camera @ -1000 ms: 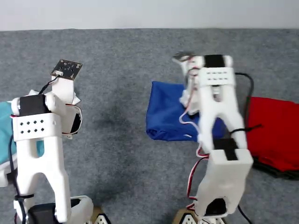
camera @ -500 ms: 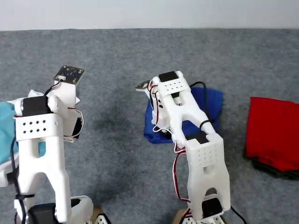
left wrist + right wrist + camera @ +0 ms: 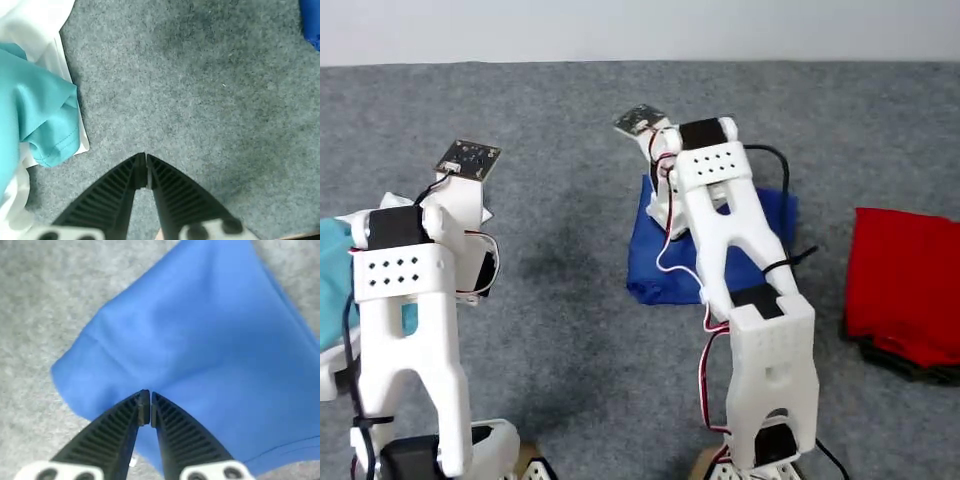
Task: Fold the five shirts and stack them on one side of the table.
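A folded blue shirt (image 3: 655, 262) lies in the middle of the grey table, and my right arm (image 3: 720, 200) stretches over it. My right gripper (image 3: 146, 406) is shut, just above the blue shirt (image 3: 200, 350) near one of its edges, with no cloth seen between the fingers. A teal shirt (image 3: 30, 115) lies crumpled on a white shirt (image 3: 35, 15) at the table's left edge. My left gripper (image 3: 146, 169) is shut over bare carpet beside the teal shirt (image 3: 332, 270). A folded red shirt (image 3: 905, 285) sits on a dark one (image 3: 910, 365) at the right.
Grey carpet (image 3: 560, 130) covers the table between the left pile and the blue shirt. A corner of the blue shirt (image 3: 312, 25) shows in the left wrist view. Both arm bases stand at the near edge.
My right arm swung left from the blue shirt's right part to its left edge, then stretched farther away over it. The left arm hardly moved.
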